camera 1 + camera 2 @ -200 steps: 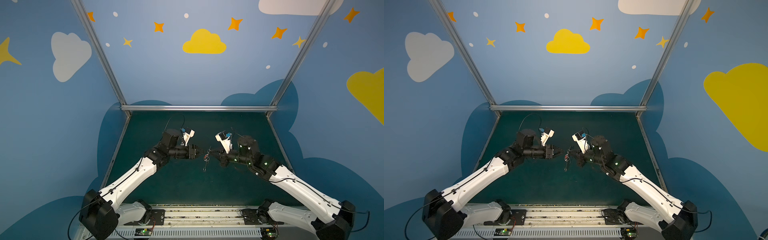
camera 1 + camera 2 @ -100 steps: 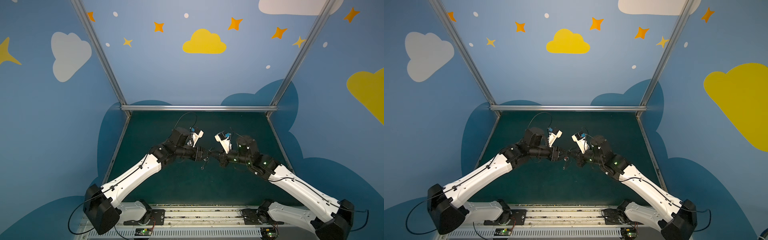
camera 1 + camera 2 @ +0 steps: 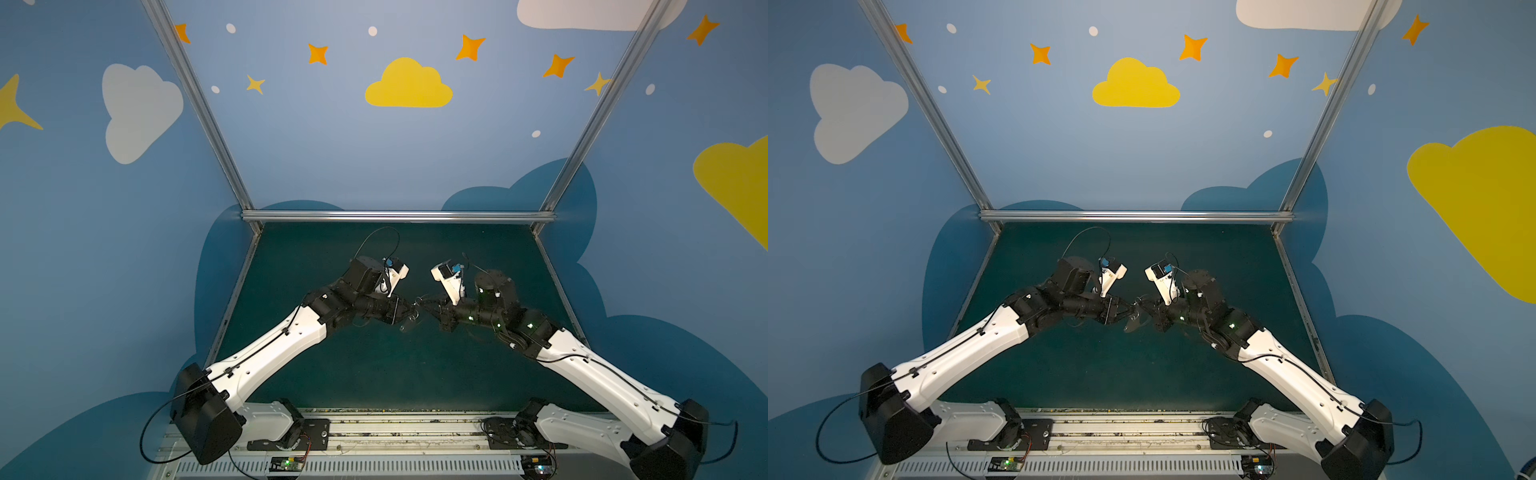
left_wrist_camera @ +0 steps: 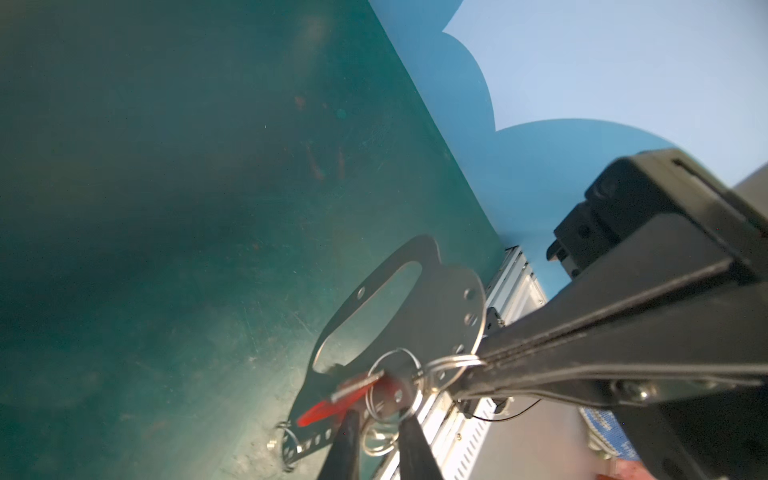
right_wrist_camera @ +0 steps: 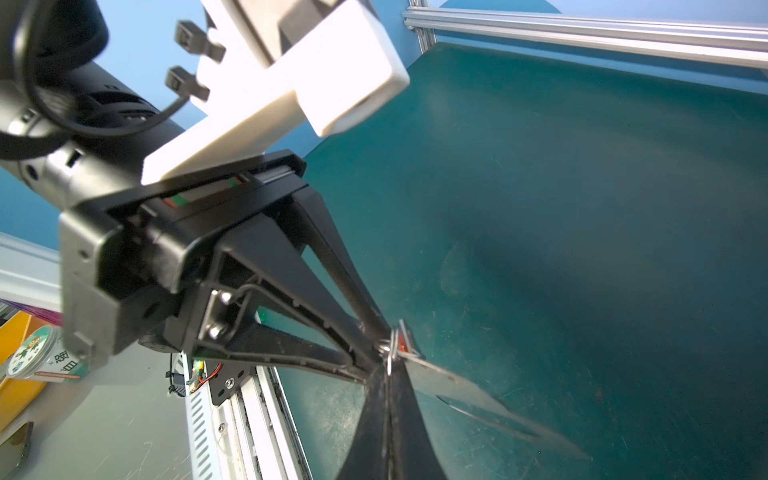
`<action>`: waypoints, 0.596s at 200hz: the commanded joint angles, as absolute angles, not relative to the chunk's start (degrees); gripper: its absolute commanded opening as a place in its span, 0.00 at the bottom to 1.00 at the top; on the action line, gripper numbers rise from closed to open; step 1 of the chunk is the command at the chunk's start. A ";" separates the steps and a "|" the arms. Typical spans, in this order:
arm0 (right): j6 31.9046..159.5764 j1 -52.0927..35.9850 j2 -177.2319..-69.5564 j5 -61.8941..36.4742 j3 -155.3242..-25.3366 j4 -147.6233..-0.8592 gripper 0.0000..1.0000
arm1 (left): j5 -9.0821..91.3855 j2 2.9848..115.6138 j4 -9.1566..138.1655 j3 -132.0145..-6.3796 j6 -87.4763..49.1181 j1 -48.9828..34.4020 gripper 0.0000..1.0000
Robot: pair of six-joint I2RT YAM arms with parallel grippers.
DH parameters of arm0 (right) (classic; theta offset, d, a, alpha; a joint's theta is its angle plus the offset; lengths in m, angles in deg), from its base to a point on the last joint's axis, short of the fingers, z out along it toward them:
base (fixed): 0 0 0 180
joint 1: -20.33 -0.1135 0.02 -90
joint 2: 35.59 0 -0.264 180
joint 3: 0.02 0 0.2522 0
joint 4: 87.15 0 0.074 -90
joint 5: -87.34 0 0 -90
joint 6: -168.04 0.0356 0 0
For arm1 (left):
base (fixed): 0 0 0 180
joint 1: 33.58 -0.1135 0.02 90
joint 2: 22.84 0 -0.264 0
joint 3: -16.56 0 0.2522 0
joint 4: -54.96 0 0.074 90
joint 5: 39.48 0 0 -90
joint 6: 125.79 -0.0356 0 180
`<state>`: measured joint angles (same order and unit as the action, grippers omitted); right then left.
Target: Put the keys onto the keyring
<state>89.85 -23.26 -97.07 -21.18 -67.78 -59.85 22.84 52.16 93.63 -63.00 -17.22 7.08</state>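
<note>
Left hand (image 5: 380, 341): fingers nearly together, pinching the key by its head; stood tip to tip with the right hand above the tabletop
Right hand (image 4: 480, 365): fingers pressed flat together, pinching the keyring by one edge
Key (image 4: 347, 395): small silver blade joined to a red-orange tag, caught between the left hand's fingers, just beside the right hand's tips; blade and tag pointed away from the right hand
Keyring (image 4: 451, 366): thin silver wire loop, jutting from the right hand's fingertips toward the left hand
Second loop (image 4: 399, 351): same silver wire, lay across the key's head between the left hand's fingers; whether the key was threaded on it could not be told
Plate (image 4: 440, 316): flat, grey, slotted and holed, hung tilted just beneath both hands; more small loops (image 4: 289, 440) sat at its end farthest from the right hand
Tabletop (image 4: 166, 208): dark green, scuffed, under both hands; whether the plate's low end touched it could not be told
</note>
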 commanded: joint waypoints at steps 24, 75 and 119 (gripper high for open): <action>90.54 -23.13 -96.12 -22.61 -67.04 -62.14 0.00 | 23.58 51.39 93.80 -64.63 -18.60 7.12 0.29; 90.78 -23.11 -95.82 -23.21 -66.51 -62.78 0.00 | 21.90 50.67 91.57 -64.28 -18.04 7.11 0.35; 90.97 -23.09 -95.49 -23.22 -66.27 -63.20 0.00 | 20.21 50.99 91.06 -64.25 -18.03 7.11 0.24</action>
<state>90.27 -23.24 -96.93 -22.34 -66.92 -60.94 21.92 51.94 92.06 -63.19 -17.66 7.06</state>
